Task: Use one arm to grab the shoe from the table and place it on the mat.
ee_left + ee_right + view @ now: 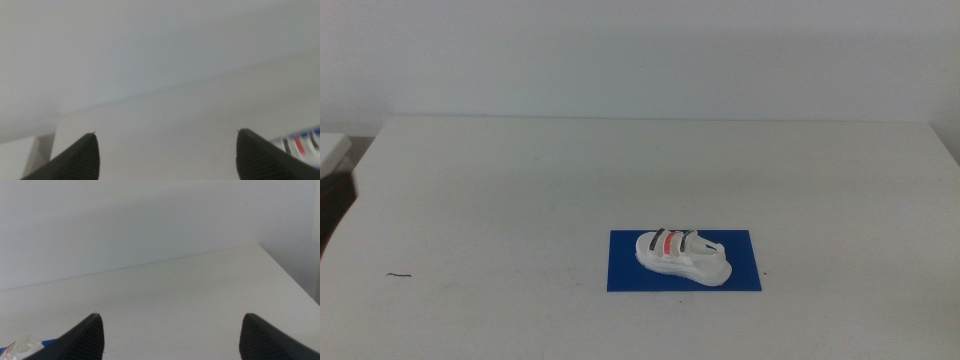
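Note:
The white shoe [682, 255] with two dark straps and one red strap lies on the deep blue mat [740, 275], right of the middle of the white table [520, 200]. Part of my left arm shows at the left edge of the middle view. In the left wrist view my left gripper [165, 150] is open and empty above the table, and the shoe [299, 144] shows blurred at the picture's edge beside one jaw. In the right wrist view my right gripper [170, 332] is open and empty, with a bit of the shoe [20, 347] and the mat [47, 343] by one jaw.
A small dark scratch mark [399, 275] lies on the table at the front left. A pale surface [330, 148] stands off the table's left edge. A plain pale wall rises behind the table's far edge.

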Robot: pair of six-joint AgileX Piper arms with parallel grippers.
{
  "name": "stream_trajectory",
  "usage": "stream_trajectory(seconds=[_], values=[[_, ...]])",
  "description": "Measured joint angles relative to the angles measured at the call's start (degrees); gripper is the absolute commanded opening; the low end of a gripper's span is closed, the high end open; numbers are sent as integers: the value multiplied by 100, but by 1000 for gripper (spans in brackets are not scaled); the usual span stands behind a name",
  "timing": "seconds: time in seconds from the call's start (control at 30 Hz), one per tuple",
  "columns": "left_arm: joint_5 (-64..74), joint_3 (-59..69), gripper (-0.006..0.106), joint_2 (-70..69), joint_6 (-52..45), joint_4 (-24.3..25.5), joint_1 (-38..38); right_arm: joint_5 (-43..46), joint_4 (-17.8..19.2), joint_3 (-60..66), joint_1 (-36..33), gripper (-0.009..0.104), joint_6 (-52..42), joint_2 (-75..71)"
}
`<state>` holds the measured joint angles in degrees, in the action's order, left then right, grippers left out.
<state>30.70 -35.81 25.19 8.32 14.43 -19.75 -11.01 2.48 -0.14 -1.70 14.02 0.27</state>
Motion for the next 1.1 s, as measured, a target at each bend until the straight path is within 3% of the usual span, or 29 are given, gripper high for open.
stream_trajectory(seconds=[0.17,0.27,0.6,1.1], values=[[-1397,1438,94,-1073,-1089,-1624,1410,0,0,0,0,79,0,0],[-1693,2099,94,-1498,-1161,-2003,1886,0,0,0,0,79,0,0],[-2207,3508,94,-2473,-510,-1662,1935,0,0,0,0,79,0,0],[-2441,3583,94,-2496,-486,-1584,1924,0,0,0,0,79,0,0]])
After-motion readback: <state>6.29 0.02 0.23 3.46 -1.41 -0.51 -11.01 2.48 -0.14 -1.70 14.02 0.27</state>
